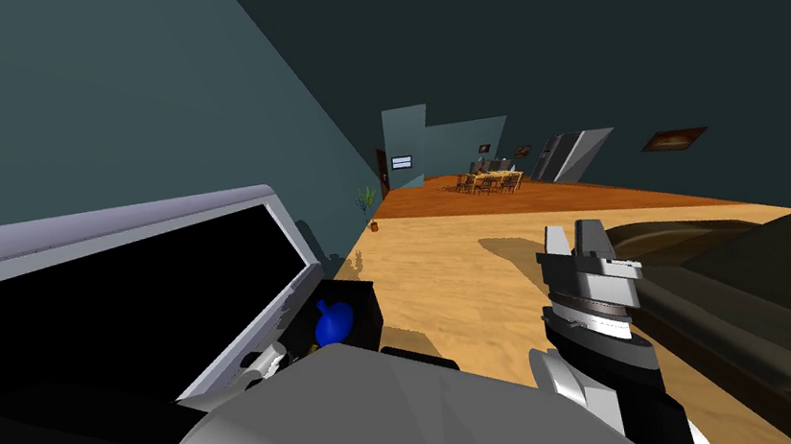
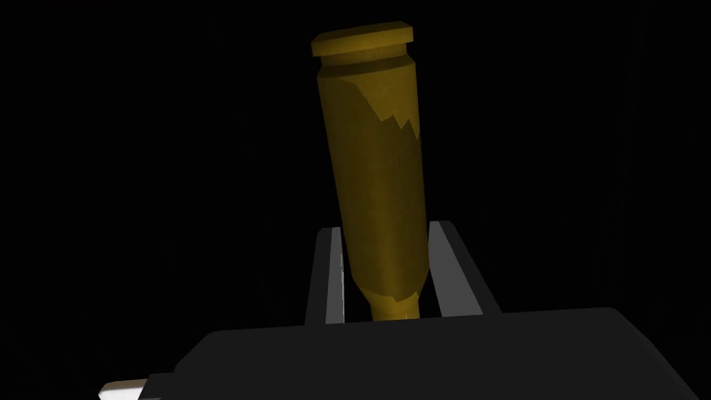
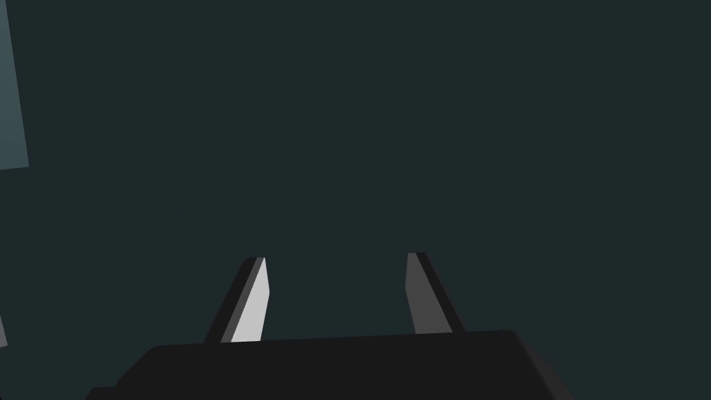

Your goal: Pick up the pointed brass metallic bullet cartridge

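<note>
Left wrist view: left gripper [image 2: 385, 229] clenched on the cartridge [image 2: 371, 160], one blade pressed to each side of the case. Colour brass-yellow, dull in shade. Grip sits at the narrow end, where the case tapers to its neck. Neck runs down behind the gripper's dark body, so the point is hidden. Rimmed flat base stands farthest from the gripper. Case leans a little off the line of the fingers, likely because the taper gives the blades no parallel faces to seat on. Most of the length overhangs the fingertips; I judge it could pivot if swung fast. All black around it, so cannot tell whether it rests on anything or hangs free.

Head view, near: right gripper [image 1: 574, 233] held up on my right over the floor [image 1: 448, 265], blades apart and holding nothing, parked clear of the work by the look of it.

On my left, a frame [image 1: 289, 239] around a black area. At its lower corner is a dark box [image 1: 361, 301] with a blue thing [image 1: 335, 321] inside. Left arm [image 1: 263, 361] goes down beside that box, so the cartridge is probably there.

Far: plant [image 1: 367, 201] by the wall, table [image 1: 494, 181] with chairs at the floor's far end.

Judgement: grasp made; a slow, straight lift is what remains.
</note>
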{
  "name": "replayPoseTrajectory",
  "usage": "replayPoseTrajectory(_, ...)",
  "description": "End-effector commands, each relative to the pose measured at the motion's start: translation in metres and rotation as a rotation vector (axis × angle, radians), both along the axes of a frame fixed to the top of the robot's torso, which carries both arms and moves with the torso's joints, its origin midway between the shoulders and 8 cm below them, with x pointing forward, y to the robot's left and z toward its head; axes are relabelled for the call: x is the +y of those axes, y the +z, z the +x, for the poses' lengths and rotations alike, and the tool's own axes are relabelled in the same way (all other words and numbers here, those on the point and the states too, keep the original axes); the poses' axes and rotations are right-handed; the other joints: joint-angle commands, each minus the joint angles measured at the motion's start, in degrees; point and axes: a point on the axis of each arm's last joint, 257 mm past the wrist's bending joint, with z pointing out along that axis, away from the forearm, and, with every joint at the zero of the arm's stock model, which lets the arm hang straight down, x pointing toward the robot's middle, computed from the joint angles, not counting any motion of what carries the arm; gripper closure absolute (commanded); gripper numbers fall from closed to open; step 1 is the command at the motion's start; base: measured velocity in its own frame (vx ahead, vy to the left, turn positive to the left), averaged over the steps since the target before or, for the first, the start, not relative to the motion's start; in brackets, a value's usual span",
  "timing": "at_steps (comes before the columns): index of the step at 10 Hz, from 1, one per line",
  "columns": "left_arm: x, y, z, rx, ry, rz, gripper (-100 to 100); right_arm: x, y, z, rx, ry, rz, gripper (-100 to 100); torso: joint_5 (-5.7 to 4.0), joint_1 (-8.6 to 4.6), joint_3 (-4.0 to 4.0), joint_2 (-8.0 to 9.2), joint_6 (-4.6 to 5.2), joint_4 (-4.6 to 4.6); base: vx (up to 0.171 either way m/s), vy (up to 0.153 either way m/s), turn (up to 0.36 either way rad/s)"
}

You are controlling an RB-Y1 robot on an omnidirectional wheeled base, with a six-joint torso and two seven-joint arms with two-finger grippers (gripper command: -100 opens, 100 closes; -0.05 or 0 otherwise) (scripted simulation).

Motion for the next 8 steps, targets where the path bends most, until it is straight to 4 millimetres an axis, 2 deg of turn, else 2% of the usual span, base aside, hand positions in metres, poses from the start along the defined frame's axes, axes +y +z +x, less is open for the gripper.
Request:
replayPoseTrajectory(1, 0.012, 0.008, -0.004, 0.006, 0.006, -0.001, 100, 0.0, 0.0, 0.0, 0.0, 0.0, 0.0, 0, 0.0, 0.0, 0.0, 0.0, 0.0, 0.0, -0.018, -0.017, -0.072)
replayPoseTrajectory(2, 0.018, 0.013, -0.005, 0.008, 0.009, -0.001, 100, 0.0, 0.0, 0.0, 0.0, 0.0, 0.0, 0, -0.04, -0.03, 0.02, 0.04, 0.03, 0.01, -0.027, -0.028, -0.089)
replayPoseTrajectory(4, 0.018, 0.013, -0.005, 0.008, 0.009, -0.001, 100, 0.0, 0.0, 0.0, 0.0, 0.0, 0.0, 0, -0.03, -0.05, 0.03, 0.05, 0.03, 0.01, -0.006, -0.006, -0.019)
replayPoseTrajectory(5, 0.031, 0.022, -0.008, 0.01, 0.016, -0.002, 100, 0.0, 0.0, 0.0, 0.0, 0.0, 0.0, 0, -0.01, -0.01, 0.0, 0.01, 0.01, 0.0, -0.01, -0.04, -0.041)
replayPoseTrajectory(7, 0.03, 0.021, -0.008, 0.01, 0.007, 0.004, 100, 0.0, 0.0, 0.0, 0.0, 0.0, 0.0, 0, -0.06, -0.2, 0.03, 0.06, 0.01, 0.01, -0.01, -0.034, -0.007)
replayPoseTrajectory(8, 0.029, 0.022, -0.008, 0.01, 0.012, 0.001, 0, 0.0, 0.0, 0.0, 0.0, 0.0, 0.0, 0, -0.03, -0.12, 0.02, 0.03, 0.02, 0.01, 0.0, 0.0, 0.0)
